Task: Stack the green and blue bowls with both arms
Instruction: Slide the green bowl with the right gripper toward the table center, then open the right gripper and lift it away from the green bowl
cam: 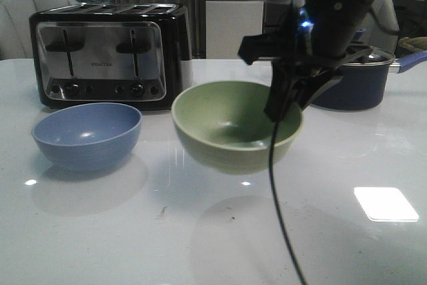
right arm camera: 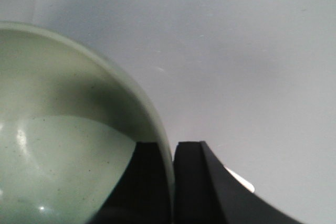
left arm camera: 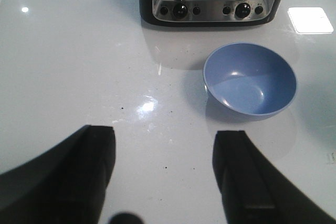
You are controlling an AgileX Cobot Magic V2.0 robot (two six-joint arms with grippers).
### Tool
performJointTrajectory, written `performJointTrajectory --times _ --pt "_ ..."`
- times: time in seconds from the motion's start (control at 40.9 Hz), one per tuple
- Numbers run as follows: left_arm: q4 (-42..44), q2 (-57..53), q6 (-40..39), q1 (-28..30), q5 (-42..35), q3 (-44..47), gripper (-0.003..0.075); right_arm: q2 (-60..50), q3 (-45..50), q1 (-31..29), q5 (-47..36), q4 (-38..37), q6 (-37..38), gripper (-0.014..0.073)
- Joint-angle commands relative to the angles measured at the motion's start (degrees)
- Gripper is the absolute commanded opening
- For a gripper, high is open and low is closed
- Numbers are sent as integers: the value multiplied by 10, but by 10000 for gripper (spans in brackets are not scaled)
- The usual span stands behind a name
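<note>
The right hand (cam: 288, 101) pinches the right rim of the green bowl (cam: 230, 125), one narrow black finger inside the wall and one outside. The bowl is matte, round and deep, and seems to hang clear of the glossy white table (cam: 100, 231), to judge by the shadow lying apart beneath it. The blue bowl (cam: 87, 135), matte and of like shape, sits on the table to its left, in front of a chrome-faced black toaster (cam: 110, 55). The left hand (left arm camera: 168, 177) hovers over bare table near the blue bowl, its blunt black fingers spread and holding nothing. A dark lidded pot (cam: 353, 81) stands behind.
</note>
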Motion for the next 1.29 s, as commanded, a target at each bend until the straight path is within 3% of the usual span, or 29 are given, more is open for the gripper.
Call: performJointTrajectory --times 0.0,0.244,0.415,0.537,0.733,0.977,1.27 --pt "-3 4 -5 -3 -44 -16 474 -2 -16 14 -27 17 -8 55" --pt "-3 4 -5 -3 -44 -16 475 36 -16 19 -33 12 -8 77" --pt "-3 4 -5 -3 -44 -16 475 38 -16 19 -57 4 -8 325" --pt "-3 4 -5 -3 -44 -16 475 37 -18 19 -69 -1 -8 417" --pt "-3 4 -5 -3 -44 -16 475 -15 1 25 -90 -2 -19 414" --pt "-3 4 -5 -3 -44 -16 475 -180 117 62 -162 -11 -61 414" --pt "-7 4 -5 -15 -44 -16 475 -377 251 76 -166 -21 -61 414"
